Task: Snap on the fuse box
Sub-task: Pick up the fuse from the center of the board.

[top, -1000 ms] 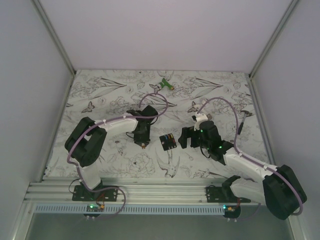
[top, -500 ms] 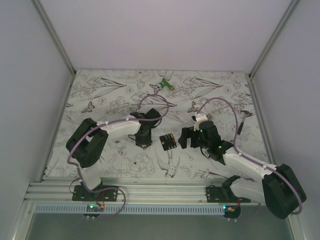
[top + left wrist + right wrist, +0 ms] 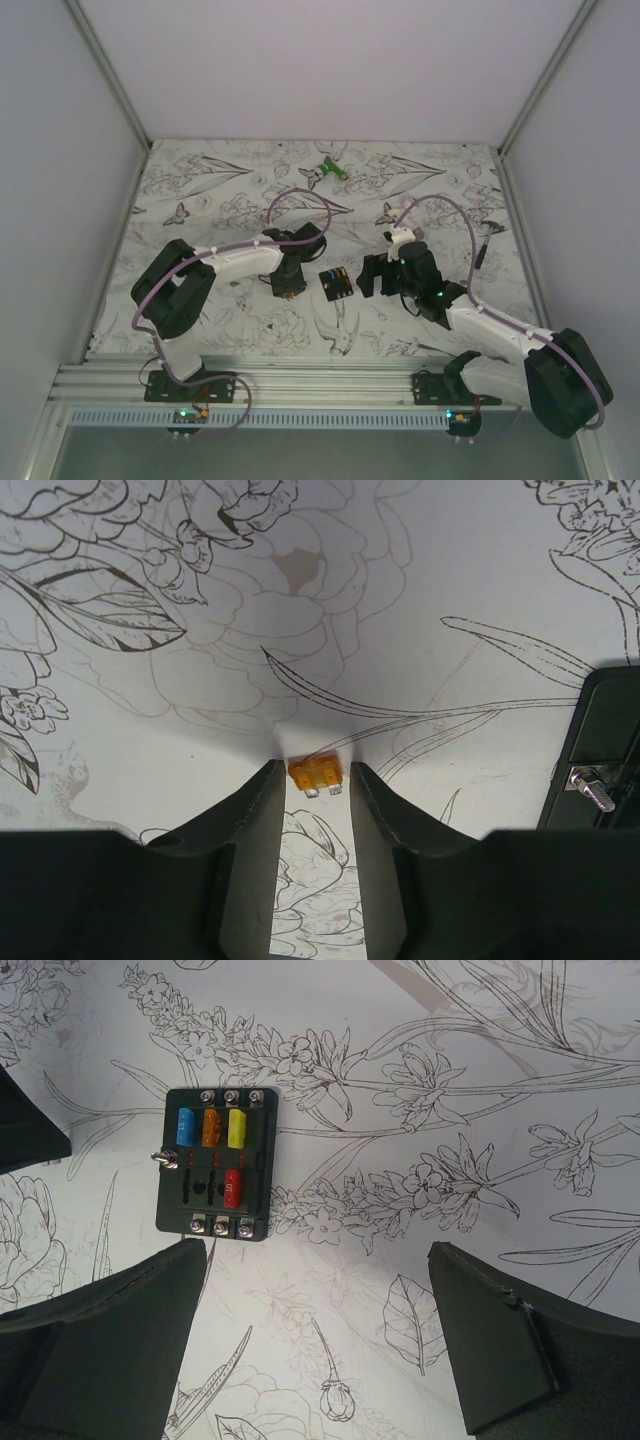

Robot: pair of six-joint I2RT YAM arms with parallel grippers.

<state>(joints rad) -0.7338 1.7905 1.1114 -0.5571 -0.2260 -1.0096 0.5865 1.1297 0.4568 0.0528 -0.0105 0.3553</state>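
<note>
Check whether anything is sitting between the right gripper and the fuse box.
Nothing visible does. The fuse box lies uncovered just beyond the right gripper, whose jaws stand wide open.

The fuse box (image 3: 335, 283) lies on the table (image 3: 200, 200), between the left gripper (image 3: 285, 290) and the right gripper (image 3: 315, 1250). A fuse (image 3: 315, 774) sits between the left gripper's fingertips.

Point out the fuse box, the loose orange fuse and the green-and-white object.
fuse box (image 3: 215, 1165): right wrist view, centre of its black face.
loose orange fuse (image 3: 314, 773): left wrist view, its orange body above the prongs.
green-and-white object (image 3: 329, 169): top external view, its green part.
</note>
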